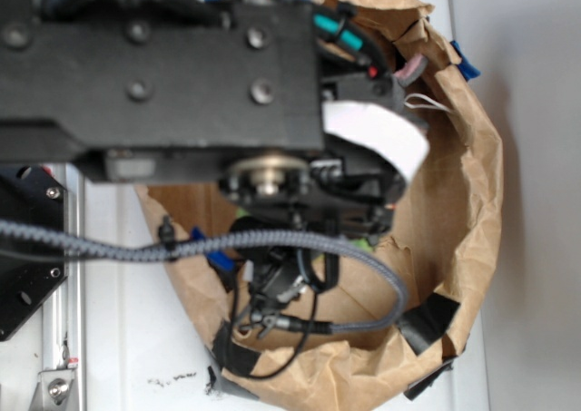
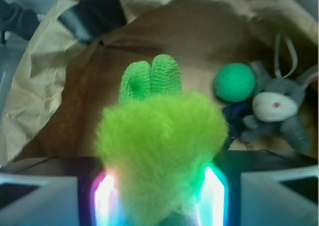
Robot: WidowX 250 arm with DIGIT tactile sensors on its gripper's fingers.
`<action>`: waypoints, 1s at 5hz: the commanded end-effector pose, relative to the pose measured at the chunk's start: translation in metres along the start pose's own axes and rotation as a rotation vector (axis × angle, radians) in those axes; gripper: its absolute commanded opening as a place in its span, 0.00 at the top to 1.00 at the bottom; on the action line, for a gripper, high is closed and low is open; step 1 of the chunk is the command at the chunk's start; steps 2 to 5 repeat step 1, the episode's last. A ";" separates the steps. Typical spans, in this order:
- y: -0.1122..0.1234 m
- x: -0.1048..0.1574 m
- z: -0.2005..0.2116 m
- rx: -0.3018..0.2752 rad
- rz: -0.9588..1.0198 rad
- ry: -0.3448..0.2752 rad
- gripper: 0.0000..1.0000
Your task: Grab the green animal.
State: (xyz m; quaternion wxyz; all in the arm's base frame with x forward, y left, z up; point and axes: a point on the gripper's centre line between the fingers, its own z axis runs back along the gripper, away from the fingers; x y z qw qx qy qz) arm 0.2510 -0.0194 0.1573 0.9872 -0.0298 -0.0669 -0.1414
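Wrist view, nearest first: the claw (image 2: 160, 196) sits at the bottom edge, its two glowing fingers (image 2: 105, 198) lit white with pink and teal fringes. Between them, filling the gap, is the fuzzy lime yellow-green plush animal (image 2: 162, 146). Fur presses against both fingers, left and right; the claw is closed onto the toy's near end, with only the toy's width keeping the fingers apart. The fuzzy body bulges up and outward past the fingertips. Its far end, two rounded brighter-green knitted lobes (image 2: 152, 79), points away from the camera.

Whether the toy is off the bottom of the bag or resting on it, cannot tell from here.

Farther back and to the right: a teal-green knitted ball (image 2: 235, 82), and just beside it on its right a grey plush mouse with a pale muzzle (image 2: 279, 109), lying against the paper wall. Both are well apart from the claw.

All around: a crumpled brown paper bag (image 2: 45, 86), walls rising on the left and behind, black tape patch (image 2: 92, 16) at the upper left rim.

Exterior view: the black robot arm (image 1: 163, 75) reaches over the bag's mouth and blocks most of the interior. Only a small sliver of lime green (image 1: 366, 245) shows under the arm's hardware. The bag stands on a white surface (image 1: 136, 357).
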 end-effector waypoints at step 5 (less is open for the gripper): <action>0.010 0.002 0.017 0.069 0.012 -0.043 1.00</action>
